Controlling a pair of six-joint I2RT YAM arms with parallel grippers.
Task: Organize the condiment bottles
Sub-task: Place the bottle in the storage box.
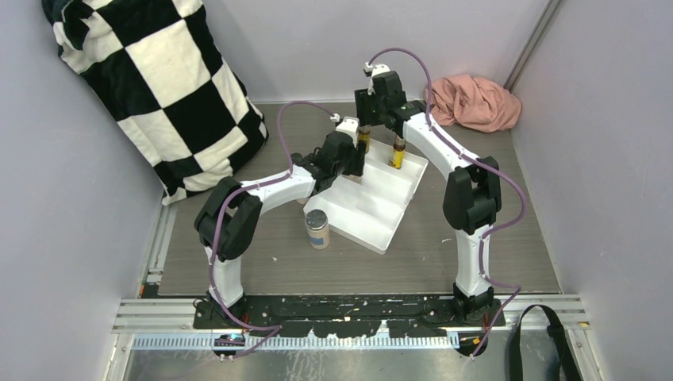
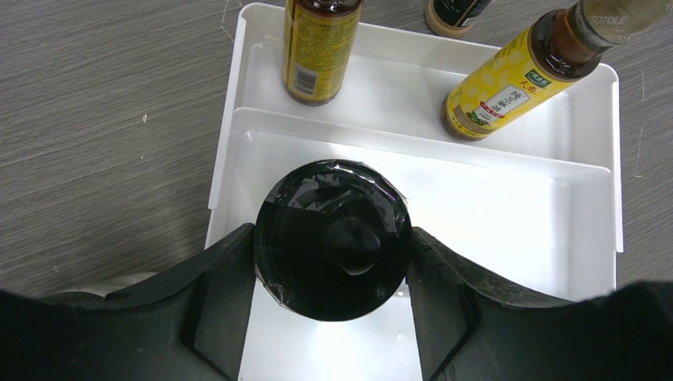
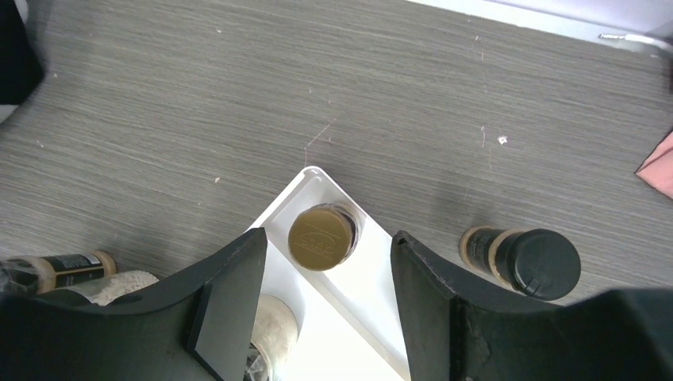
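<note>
A white tray [image 1: 394, 226] lies mid-table. My left gripper [image 2: 332, 240] is shut on a black-lidded jar [image 2: 317, 206], held over the tray's [image 2: 508, 198] middle compartment. Two yellow bottles [image 2: 316, 48] [image 2: 508, 83] with brown caps stand in the far compartment. The right gripper [image 3: 325, 305] is open above the brown cap of a bottle [image 3: 321, 236] in the tray's corner, and its fingers [image 3: 444, 302] do not touch it. In the top view both grippers [image 1: 349, 161] [image 1: 379, 109] hover at the tray's far end.
A silver-lidded jar [image 1: 317, 228] stands on the table left of the tray. A black-capped bottle [image 3: 524, 260] stands outside the tray. A small dark bottle [image 3: 63, 268] and a pale-powder jar [image 3: 119, 286] sit nearby. A checkered blanket [image 1: 159, 87] and pink cloth [image 1: 474, 101] lie at the back.
</note>
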